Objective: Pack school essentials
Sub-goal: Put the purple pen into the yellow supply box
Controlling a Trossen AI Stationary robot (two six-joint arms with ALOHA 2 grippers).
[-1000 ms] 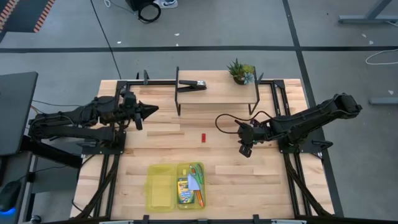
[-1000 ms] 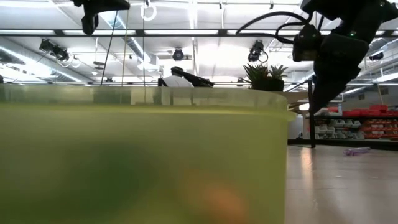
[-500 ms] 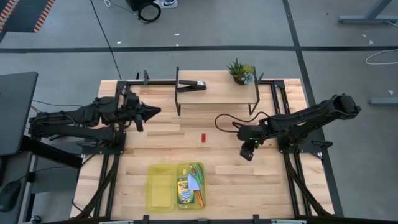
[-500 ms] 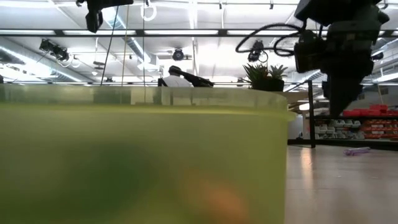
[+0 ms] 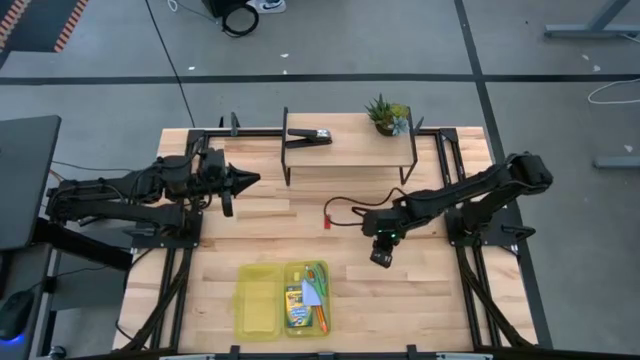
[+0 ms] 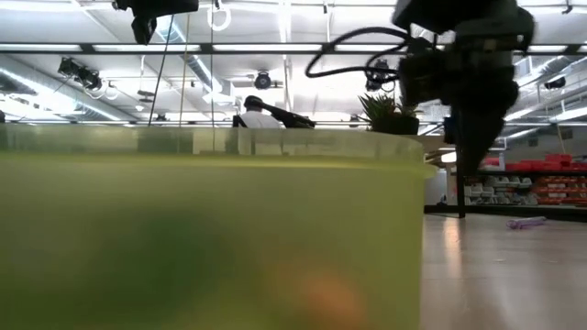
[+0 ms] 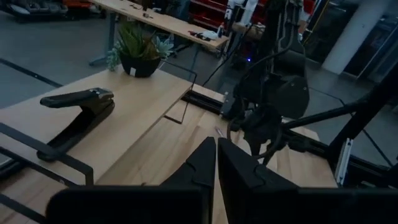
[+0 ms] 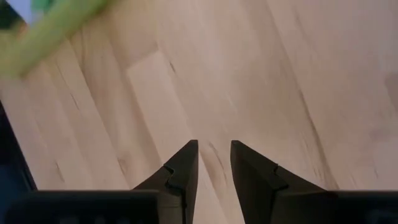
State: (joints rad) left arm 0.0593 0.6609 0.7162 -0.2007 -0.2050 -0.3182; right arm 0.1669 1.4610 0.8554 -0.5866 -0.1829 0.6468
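Observation:
The short red piece (image 5: 327, 221) lies on the bare table top near the middle. An open yellow-green container (image 5: 283, 300) at the near edge holds the crayon box (image 5: 295, 308), a pale bluish-white block (image 5: 312, 293) and pencils. My right gripper (image 5: 380, 255) hangs above bare wood to the right of the red piece, fingers pointing down, slightly open and empty (image 8: 214, 144). My left gripper (image 5: 245, 180) is shut and empty over the table's left part (image 7: 216, 140).
A raised wooden shelf (image 5: 350, 155) at the far side carries a black clip-like tool (image 5: 310, 136) and a small potted plant (image 5: 386, 113). The container's wall (image 6: 211, 238) fills most of the low view. Bare wood lies between the container and the shelf.
My right gripper has moved toward the table's left and near edges, closer to the container, staying pointed down and empty.

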